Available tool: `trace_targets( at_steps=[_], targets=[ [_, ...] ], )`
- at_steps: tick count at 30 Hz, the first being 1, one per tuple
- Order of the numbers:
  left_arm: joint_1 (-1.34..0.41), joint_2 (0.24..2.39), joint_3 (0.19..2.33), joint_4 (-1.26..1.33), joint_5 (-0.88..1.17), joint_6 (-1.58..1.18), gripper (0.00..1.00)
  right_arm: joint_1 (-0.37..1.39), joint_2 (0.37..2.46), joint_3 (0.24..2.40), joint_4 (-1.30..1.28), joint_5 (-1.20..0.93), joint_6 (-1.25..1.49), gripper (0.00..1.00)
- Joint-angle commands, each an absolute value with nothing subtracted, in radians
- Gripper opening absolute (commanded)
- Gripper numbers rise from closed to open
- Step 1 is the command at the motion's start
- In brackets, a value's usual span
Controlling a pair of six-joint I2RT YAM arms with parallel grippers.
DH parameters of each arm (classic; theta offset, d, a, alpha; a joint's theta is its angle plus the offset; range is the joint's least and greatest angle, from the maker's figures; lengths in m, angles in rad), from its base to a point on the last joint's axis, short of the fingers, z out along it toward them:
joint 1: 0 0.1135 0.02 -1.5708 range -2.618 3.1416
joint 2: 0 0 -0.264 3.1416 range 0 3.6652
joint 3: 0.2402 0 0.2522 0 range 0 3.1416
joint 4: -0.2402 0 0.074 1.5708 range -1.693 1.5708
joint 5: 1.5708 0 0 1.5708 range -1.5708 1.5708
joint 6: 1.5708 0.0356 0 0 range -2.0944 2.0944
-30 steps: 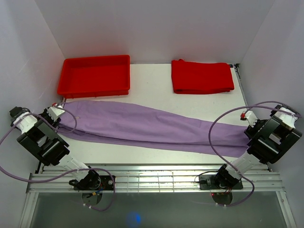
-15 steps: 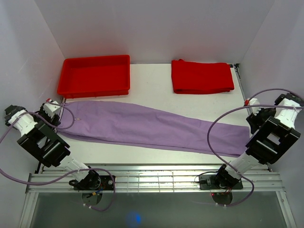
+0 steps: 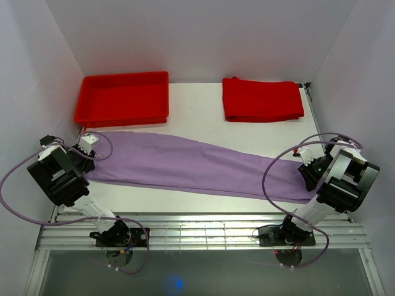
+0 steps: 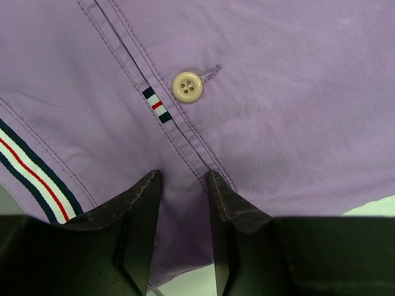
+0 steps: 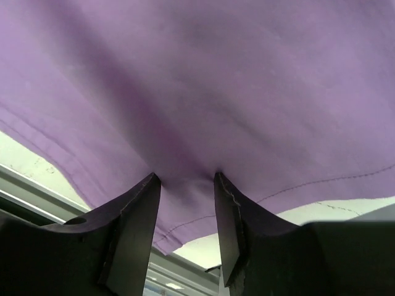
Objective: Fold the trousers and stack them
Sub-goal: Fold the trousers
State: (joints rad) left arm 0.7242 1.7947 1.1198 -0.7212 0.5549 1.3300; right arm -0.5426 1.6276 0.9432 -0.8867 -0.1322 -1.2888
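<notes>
Swinging inward since a second ago, the left end effector point(image 4: 182, 176) and right end effector point(image 5: 185, 179) are each half-closed over an end of the trousers point(image 3: 191, 163) lying just beside the red tray point(image 3: 122, 98).

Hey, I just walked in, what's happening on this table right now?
Two robot arms are working on a pair of lilac trousers laid out full length across the table. The left gripper is over the waist end, near the button, and the right gripper is over the hem end. The trousers are already folded lengthwise. A red tray and a folded red cloth sit at the back of the table.
</notes>
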Motion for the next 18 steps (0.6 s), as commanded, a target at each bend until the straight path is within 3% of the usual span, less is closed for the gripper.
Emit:
trace_targets(
  at_steps=[1, 8, 14, 18],
  targets=[
    [0.744, 1.803, 1.046, -0.681, 0.377, 1.298, 0.45, -0.549, 1.687, 0.946, -0.718, -0.003, -1.252, 0.46],
    [0.742, 1.691, 1.011, -0.785, 0.437, 1.278, 0.47, -0.542, 1.703, 1.005, -0.632, 0.104, -1.255, 0.46],
    [0.736, 1.482, 1.060, -0.925, 0.675, 1.205, 0.66, -0.476, 1.637, 1.187, -0.832, -0.061, -1.161, 0.55],
    [0.695, 1.482, 1.133, -0.939, 0.736, 1.059, 0.69, -0.365, 1.595, 1.204, -0.908, -0.127, -1.077, 0.64]
  ],
)
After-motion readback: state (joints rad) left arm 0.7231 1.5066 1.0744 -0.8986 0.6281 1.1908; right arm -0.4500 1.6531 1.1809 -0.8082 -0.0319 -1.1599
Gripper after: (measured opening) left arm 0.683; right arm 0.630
